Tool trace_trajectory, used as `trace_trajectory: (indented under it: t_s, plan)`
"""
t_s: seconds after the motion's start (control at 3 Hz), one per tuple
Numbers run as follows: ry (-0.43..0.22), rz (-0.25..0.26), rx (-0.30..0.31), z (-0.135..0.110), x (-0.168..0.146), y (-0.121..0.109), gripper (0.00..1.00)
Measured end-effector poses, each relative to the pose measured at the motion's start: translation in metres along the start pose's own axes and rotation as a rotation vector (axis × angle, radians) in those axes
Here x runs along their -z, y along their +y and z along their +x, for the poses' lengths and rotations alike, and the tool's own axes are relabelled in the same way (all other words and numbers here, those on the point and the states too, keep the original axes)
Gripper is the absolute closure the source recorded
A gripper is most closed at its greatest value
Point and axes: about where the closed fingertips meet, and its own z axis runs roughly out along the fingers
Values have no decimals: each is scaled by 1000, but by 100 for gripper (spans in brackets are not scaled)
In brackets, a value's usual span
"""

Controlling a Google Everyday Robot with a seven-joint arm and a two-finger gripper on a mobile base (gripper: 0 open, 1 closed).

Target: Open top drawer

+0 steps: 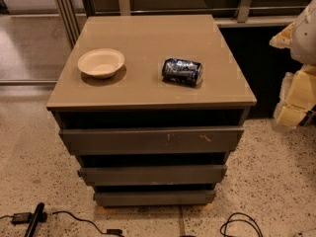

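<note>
The top drawer (148,140) is the widest of three grey-brown handleless fronts on a low cabinet, with small pale scratches right of centre. A dark gap runs above its front, under the cabinet top. None of its interior shows. My gripper (296,100), pale yellow under a white arm part, is at the right edge of the view. It is beside the cabinet's right side, well above the top, and apart from the drawer.
A beige bowl (101,62) and a dark can lying on its side (182,71) rest on the cabinet top (148,33). Two narrower drawer fronts (152,174) sit below. Cables (239,225) and a black device (33,220) lie on the speckled floor in front.
</note>
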Motion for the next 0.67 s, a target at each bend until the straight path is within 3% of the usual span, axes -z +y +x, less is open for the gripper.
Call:
trace_trajectory:
  t_s: [0.67]
  plan:
    - [-22,15,17,-3,0,3,0]
